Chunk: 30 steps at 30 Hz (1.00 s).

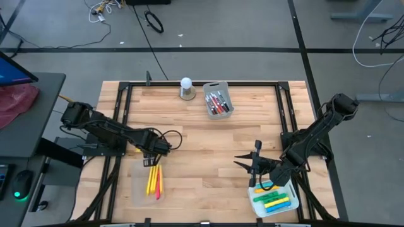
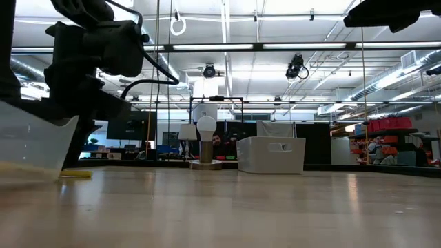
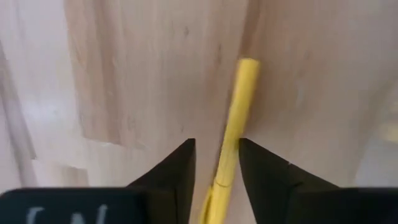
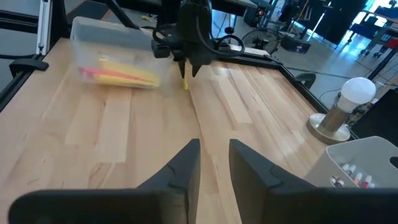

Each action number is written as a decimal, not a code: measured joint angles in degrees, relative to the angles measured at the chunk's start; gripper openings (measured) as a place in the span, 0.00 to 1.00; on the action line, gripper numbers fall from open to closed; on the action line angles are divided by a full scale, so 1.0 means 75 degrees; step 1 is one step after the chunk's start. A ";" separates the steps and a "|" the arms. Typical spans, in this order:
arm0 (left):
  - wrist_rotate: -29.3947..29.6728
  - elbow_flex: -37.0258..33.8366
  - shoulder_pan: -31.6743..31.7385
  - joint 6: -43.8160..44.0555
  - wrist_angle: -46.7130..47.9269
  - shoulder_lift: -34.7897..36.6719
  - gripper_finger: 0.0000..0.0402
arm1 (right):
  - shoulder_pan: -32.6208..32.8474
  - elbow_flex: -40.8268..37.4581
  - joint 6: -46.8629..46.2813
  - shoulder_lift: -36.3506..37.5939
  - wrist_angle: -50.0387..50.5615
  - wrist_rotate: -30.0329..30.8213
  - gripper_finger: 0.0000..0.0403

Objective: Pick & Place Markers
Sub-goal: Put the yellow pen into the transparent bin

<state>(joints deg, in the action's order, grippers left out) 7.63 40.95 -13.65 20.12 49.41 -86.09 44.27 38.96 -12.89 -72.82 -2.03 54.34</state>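
Note:
A yellow marker (image 3: 239, 106) lies on the table just beyond the far wall of a clear bin (image 1: 140, 192). It also shows in the low view (image 2: 76, 174) and the right wrist view (image 4: 185, 84). My left gripper (image 1: 150, 161) points down over it and is open. Its fingers (image 3: 216, 149) stand on either side of the marker's near part. The bin holds yellow, orange and red markers (image 1: 154, 181). My right gripper (image 1: 242, 164) is open and empty near the table's front right, pointing toward the left arm. My left gripper stands astride the yellow marker from above, with its fingers along the marker's sides. One finger (image 3: 249, 162) is right beside the marker and the other stands well clear of it. I cannot tell whether either finger touches it.
A bin (image 1: 255, 195) with green, yellow and blue markers stands at the front right under my right arm. A white bin (image 1: 207, 88) with red and dark markers stands at the far middle. Beside it is a white ball on a grey base (image 1: 186, 84). Bare wood lies between the arms.

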 joint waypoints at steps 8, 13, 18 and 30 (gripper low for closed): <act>-0.0027 -0.0022 -0.0010 0.0269 0.0007 -0.0034 0.24 | 0.0000 0.0000 0.0137 0.0000 -0.0027 0.0001 0.21; -0.0024 -0.0013 -0.0016 0.0435 0.0041 -0.0031 0.24 | -0.0075 0.0000 0.0187 0.0001 -0.0146 0.0001 0.21; -0.0027 0.0363 -0.0017 0.0428 0.0390 -0.0031 0.24 | -0.0187 0.0000 0.0190 0.0003 -0.0176 0.0001 0.21; 0.0042 0.1399 -0.0009 0.0448 0.2032 0.0246 0.24 | -0.0280 0.0000 0.0207 0.0003 -0.0239 -0.0001 0.21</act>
<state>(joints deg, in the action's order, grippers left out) 7.95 51.44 -13.72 23.47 64.65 -84.25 42.17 38.96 -11.34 -72.79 -3.82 54.34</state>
